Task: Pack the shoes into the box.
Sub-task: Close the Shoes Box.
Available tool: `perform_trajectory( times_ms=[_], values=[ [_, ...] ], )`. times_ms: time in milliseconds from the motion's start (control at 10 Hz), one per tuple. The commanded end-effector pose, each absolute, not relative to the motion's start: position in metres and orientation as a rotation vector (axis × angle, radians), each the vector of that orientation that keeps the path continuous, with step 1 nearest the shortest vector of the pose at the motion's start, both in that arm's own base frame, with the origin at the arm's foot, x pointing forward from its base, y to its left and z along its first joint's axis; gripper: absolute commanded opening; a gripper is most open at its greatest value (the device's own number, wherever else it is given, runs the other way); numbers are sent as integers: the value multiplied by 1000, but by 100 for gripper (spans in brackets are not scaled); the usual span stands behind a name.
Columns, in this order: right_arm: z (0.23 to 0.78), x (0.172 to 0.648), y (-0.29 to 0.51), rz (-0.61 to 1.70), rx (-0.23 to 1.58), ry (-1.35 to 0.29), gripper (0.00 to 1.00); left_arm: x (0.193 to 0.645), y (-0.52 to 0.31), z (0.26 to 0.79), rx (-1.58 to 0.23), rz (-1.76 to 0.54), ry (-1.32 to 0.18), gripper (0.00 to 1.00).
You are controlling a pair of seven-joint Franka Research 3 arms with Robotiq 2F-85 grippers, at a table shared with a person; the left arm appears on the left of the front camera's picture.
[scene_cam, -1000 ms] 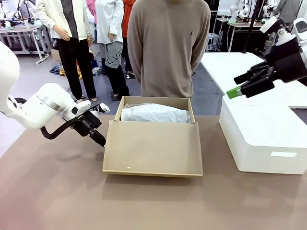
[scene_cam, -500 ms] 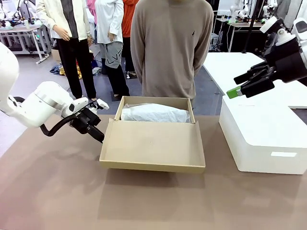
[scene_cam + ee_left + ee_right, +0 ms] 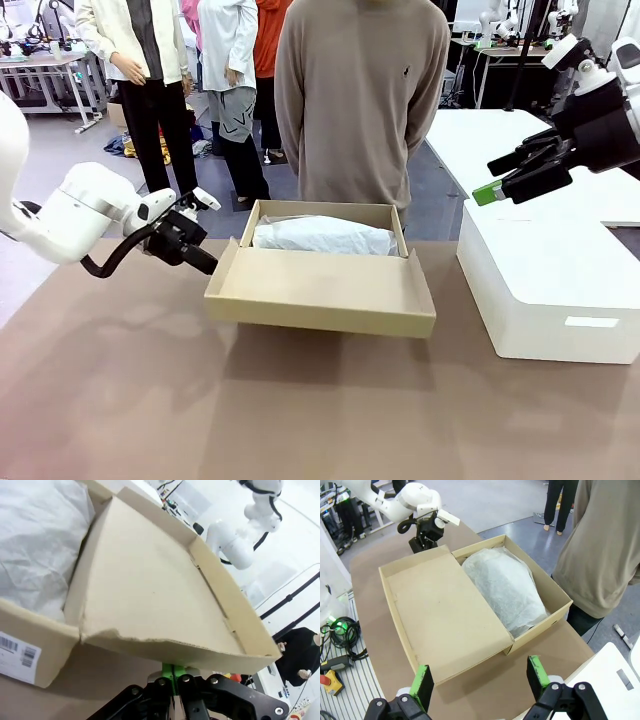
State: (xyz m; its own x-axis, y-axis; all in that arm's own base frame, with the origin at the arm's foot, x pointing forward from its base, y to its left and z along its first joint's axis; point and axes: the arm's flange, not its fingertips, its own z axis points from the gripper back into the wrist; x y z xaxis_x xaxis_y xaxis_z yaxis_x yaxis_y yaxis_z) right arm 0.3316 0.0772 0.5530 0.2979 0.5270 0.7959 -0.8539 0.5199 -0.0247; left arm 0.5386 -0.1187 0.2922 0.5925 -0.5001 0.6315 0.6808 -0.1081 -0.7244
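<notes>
The tan cardboard box (image 3: 322,210) stands at the table's far middle, white tissue paper (image 3: 325,238) bulging inside it; the shoes are hidden. Its hinged lid (image 3: 320,288) hangs out toward me, raised off the table. My left gripper (image 3: 207,264) is shut beneath the lid's left side wall. In the left wrist view the green pads (image 3: 172,672) press together beneath the lid's (image 3: 150,595) side, tissue (image 3: 40,545) at upper left. My right gripper (image 3: 492,178) hangs open and empty high above the white block. From that wrist, its fingers (image 3: 424,681) stand wide apart over the box (image 3: 540,617) and lid (image 3: 440,615).
A big white rectangular block (image 3: 550,270) stands on the table at the right. A person in a beige sweater (image 3: 360,100) stands just behind the box, hands out of sight. Other people stand farther back on the left. Brown table (image 3: 300,410) spreads in front of the lid.
The left gripper has risen and drawn slightly left with the lid's edge, so the lid's front has lifted off the table. The right arm has not moved.
</notes>
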Motion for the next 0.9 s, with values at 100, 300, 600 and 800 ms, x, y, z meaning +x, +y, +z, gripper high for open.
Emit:
perform_trajectory(
  times_ms=[100,300,600,800],
  values=[
    [553,334,77,971,465,-863,100,532,-120,313,-1391,-942,-264,0],
    [553,334,77,971,465,-863,100,532,-120,321,-1409,-892,-315,0],
    [553,334,77,971,465,-863,100,533,-120,334,-1365,-836,-418,0],
    [553,334,77,971,465,-863,100,533,-120,347,-1266,-797,-496,0]
  ],
)
